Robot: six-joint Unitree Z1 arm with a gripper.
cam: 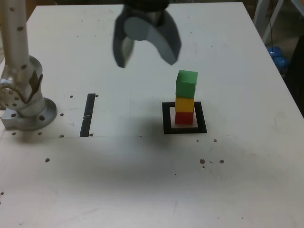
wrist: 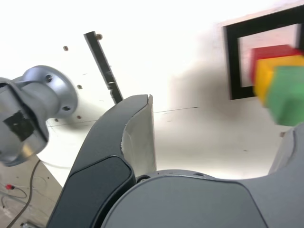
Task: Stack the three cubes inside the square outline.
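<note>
1. Three small matte cubes stood in one upright stack: a red cube (cam: 184, 118) at the bottom, a yellow cube (cam: 184, 104) in the middle and a light green cube (cam: 186, 84) on top.
2. One square outline of thick black tape (cam: 167, 118), with a pale centre, lay flat on the white table (cam: 95, 180). The red cube rested inside it, and the tape ran around the foot of the stack.
3. One straight black tape strip (cam: 88, 115) lay apart from the outline, towards the exterior view's left.
4. One dark grey tool (cam: 146, 63) was open, its two fingers spread wide. It hung above the table, clear of the stack, which was on the exterior view's right of it.
5. One round grey metal arm base (cam: 35, 118) stood on the table at the exterior view's left, beyond the strip from the cubes.
6. Small dark spots, more than a dozen, dotted the table top.
7. Beyond the table edge, at the exterior view's right, was something blue and rounded (cam: 279, 59), too blurred to identify.
</note>
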